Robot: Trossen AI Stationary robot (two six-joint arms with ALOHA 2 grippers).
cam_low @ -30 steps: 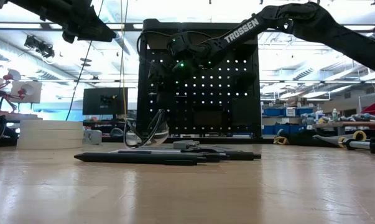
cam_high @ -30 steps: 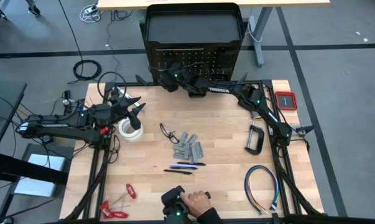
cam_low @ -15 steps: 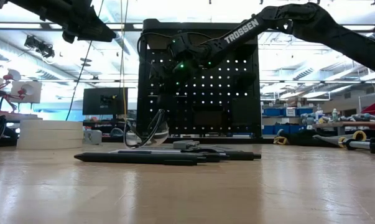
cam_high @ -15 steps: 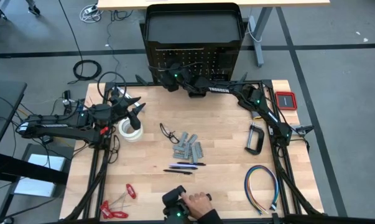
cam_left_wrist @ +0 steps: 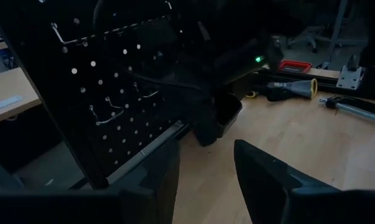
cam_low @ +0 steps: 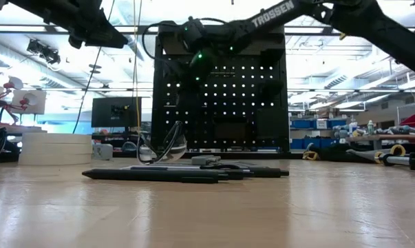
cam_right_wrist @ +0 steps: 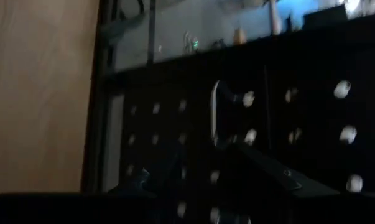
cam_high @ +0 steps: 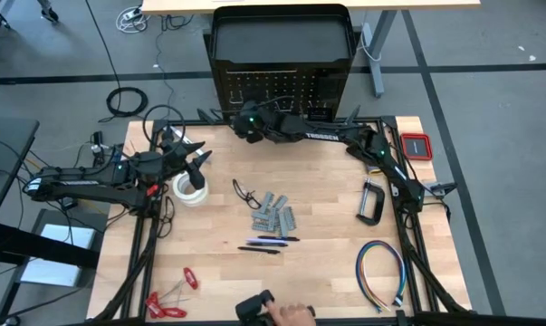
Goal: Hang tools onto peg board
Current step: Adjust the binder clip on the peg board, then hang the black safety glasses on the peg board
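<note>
We cannot make out the right gripper (cam_high: 244,121) clearly: from above it is a dark mass pressed up against the face of the large upright black perforated metal peg board (cam_high: 282,41) at the table's far edge, and in its wrist picture the fingers blur into the dark panel, though we can tell that they are parted. That picture shows a thin silver peg hook (cam_right_wrist: 216,115) against the holes, its long axis running along the board face; its lower end is hidden behind the fingers.

The left gripper (cam_high: 196,161) hovers at the far left over the white tape rolls (cam_high: 189,188), its fingers (cam_left_wrist: 265,174) spread apart and empty.

The dark pens (cam_high: 268,243) lie mid-table, long axes left to right. The black C-clamp (cam_high: 373,203) rests at the right.
</note>
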